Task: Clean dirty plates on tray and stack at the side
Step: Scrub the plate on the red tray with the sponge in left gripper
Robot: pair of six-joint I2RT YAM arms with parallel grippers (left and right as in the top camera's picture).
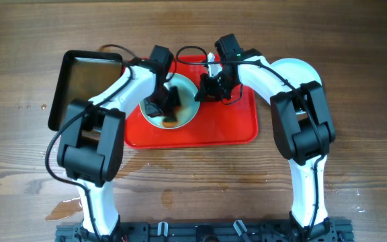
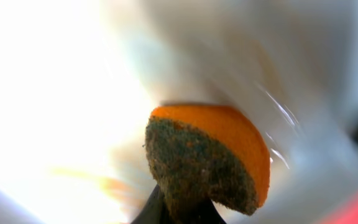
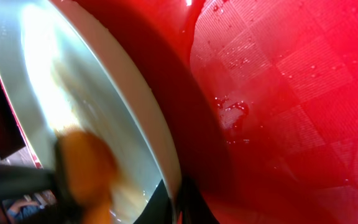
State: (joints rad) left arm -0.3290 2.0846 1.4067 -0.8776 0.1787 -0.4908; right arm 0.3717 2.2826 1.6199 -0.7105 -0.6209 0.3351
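Note:
One pale plate (image 1: 188,102) sits on the left part of the red tray (image 1: 230,128); another plate shows at the right, partly under my right arm. My left gripper (image 1: 165,101) is over the plate's inside, shut on an orange sponge (image 2: 229,134) whose dark green scrub face is turned toward the camera, against the white plate (image 2: 272,56). The jaws of my left gripper (image 2: 179,213) pinch the sponge from above. My right gripper (image 1: 209,87) is shut on the plate's right rim (image 3: 138,99), tilting it off the wet tray (image 3: 291,93). The sponge (image 3: 86,174) shows blurred inside the plate.
A black metal pan (image 1: 86,84) lies to the left of the tray, its corner next to my left arm. A small white item (image 1: 213,67) stands at the tray's back edge. A wet patch (image 1: 66,210) lies on the wooden table at front left.

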